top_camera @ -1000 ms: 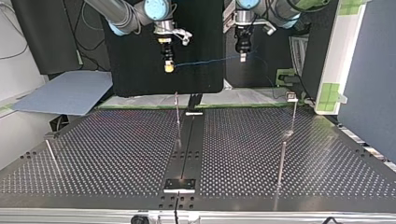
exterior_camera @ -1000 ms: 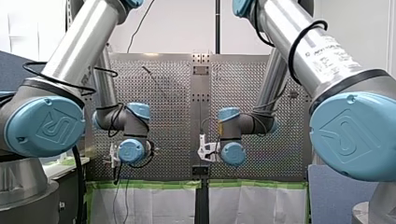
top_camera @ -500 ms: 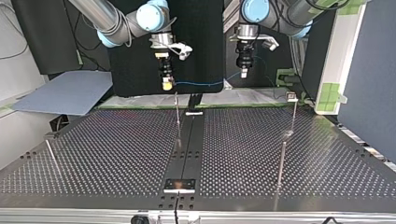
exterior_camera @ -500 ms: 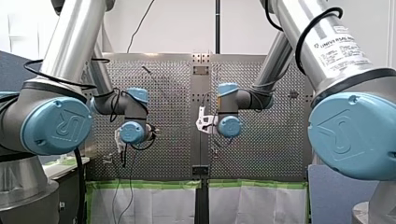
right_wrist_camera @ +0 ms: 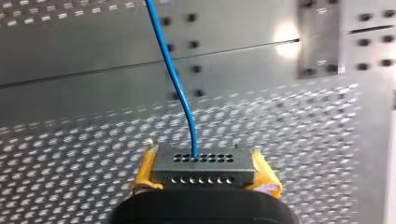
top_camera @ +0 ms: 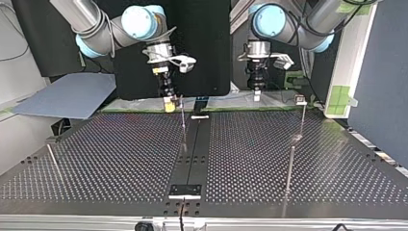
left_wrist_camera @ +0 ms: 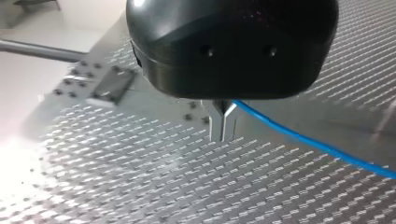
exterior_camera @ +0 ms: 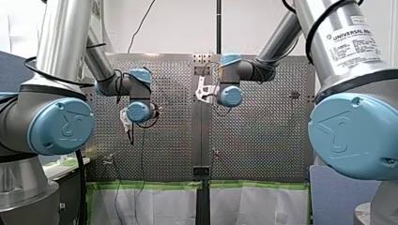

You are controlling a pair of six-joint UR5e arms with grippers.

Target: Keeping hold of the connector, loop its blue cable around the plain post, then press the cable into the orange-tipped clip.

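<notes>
My right gripper (right_wrist_camera: 201, 183) has its yellow pads (right_wrist_camera: 145, 171) shut on a grey connector (right_wrist_camera: 201, 167) with rows of holes. The blue cable (right_wrist_camera: 180, 88) leaves the connector's top and runs away over the perforated plate. My left gripper (left_wrist_camera: 223, 134) has its metal fingers shut on the same cable (left_wrist_camera: 303, 140), which trails off to one side. In the top view my right gripper (top_camera: 168, 104) hangs just beside a thin upright post (top_camera: 183, 120) near the centre strip, and my left gripper (top_camera: 256, 95) hangs to that view's right of it. Post tips are too small to tell apart.
A post (top_camera: 302, 118) with a small fitting on top stands at the top view's far right. Another post (top_camera: 290, 166) is nearer, and a leaning one (top_camera: 53, 161) is at the left. A dark centre strip (top_camera: 195, 149) crosses the perforated table (top_camera: 110, 159).
Both arms have come up and now sit lower in the top view, carrying the cable with them. My right gripper now hangs next to the centre post.
</notes>
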